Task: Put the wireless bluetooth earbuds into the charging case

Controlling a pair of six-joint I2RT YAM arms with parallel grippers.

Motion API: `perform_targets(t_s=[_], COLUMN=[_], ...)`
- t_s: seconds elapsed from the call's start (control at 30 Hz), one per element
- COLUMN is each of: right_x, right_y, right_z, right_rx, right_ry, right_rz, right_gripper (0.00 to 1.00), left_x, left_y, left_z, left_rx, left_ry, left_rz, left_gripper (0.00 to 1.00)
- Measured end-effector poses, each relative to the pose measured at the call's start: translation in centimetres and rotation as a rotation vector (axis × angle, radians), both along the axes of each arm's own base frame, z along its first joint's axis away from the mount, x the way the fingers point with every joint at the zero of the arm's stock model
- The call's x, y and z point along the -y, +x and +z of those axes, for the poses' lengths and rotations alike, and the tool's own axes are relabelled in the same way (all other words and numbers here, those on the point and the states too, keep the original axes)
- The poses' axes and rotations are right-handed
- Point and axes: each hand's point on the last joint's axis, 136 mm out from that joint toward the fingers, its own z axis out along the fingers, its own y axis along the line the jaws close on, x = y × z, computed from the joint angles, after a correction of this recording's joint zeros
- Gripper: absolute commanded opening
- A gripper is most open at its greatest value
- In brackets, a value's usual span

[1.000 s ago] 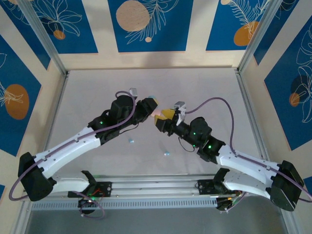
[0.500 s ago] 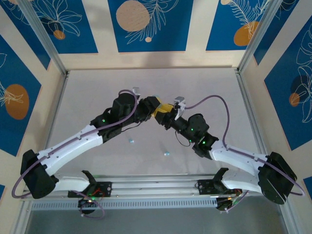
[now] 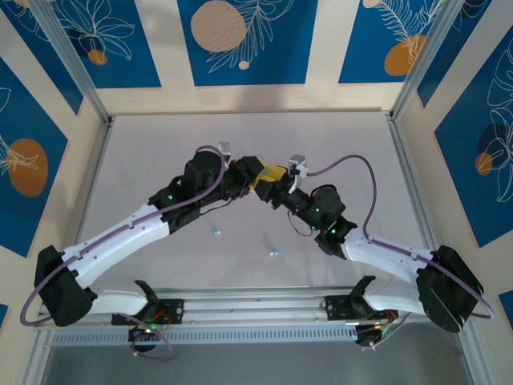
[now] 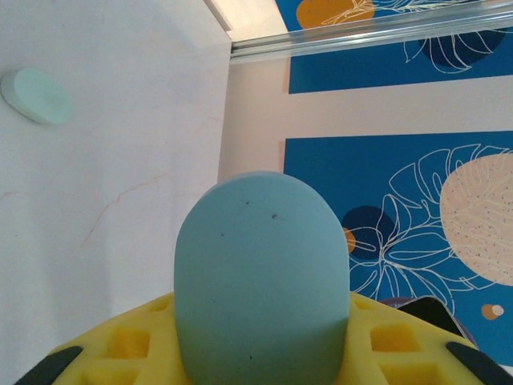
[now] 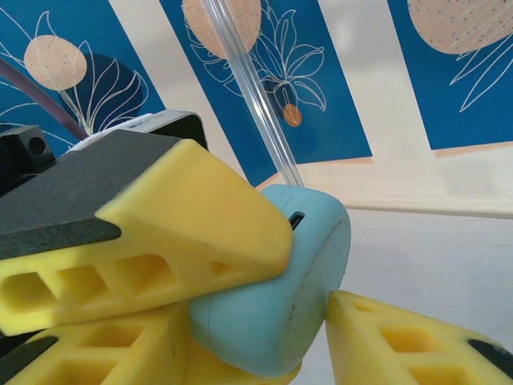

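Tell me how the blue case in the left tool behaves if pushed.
The light blue charging case looks rigid: no dent shows where the left tool's foam fingers squeeze it. Its smooth rounded shell may slip or pivot if pushed off-centre. Small beside those fingers, it is probably light.

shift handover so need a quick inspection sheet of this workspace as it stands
surface: pale table
job's things: light blue case held between the hands; mint case flat on the table; one other small blue piece loose on it
clutter: nothing seen
hands: left hand shut on the light blue case; right hand astride it, grip unclear
cables: purple cable looping off each arm
surroundings: blue leaf-print panels, metal frame
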Motion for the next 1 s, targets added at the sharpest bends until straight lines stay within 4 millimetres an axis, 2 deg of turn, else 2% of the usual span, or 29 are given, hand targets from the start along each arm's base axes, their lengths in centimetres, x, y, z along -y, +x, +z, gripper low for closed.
perform_targets(t_s=[0.13,0.33,0.47,0.57,0.63,0.67,0.77,0.87,1.0], right_x=[0.0,0.1,0.2,0.3,0.4,0.4,0.4,0.4,1.4], right_y=[0.0,0.6,0.6,0.6,0.5,0.4,0.1,-0.2,0.2], right_z=[0.0,0.5,0.6,0.6,0.7,0.7,1.0,1.2,1.3], right_rx=[0.017,0.049,0.055,0.049,0.045,0.04,0.025,-0.02,-0.124], right_ry=[-0.014,-0.03,-0.035,-0.042,-0.046,-0.046,-0.039,-0.029,0.0], right_rz=[-0.005,-0.025,-0.026,-0.023,-0.018,-0.011,0.015,0.051,0.093], right_gripper=[0.44,0.3,0.24,0.22,0.22,0.22,0.22,0.22,0.22], left_x=[0.1,0.2,0.2,0.2,0.2,0.2,0.4,0.1,-1.3], left_y=[-0.1,0.5,0.6,0.6,0.6,0.6,0.3,0.2,0.2], left_z=[0.0,0.4,0.5,0.5,0.5,0.5,0.3,0.3,1.6], left_rx=[-0.003,0.009,0.008,0.008,0.009,0.011,0.027,0.084,0.246], left_ry=[-0.003,-0.017,-0.024,-0.024,-0.025,-0.022,0.002,0.054,0.164], left_rz=[-0.005,0.006,0.012,0.011,0.011,0.007,-0.012,-0.023,-0.023], left_gripper=[0.25,0.25,0.29,0.38,0.5,0.51,0.65,0.75,0.86])
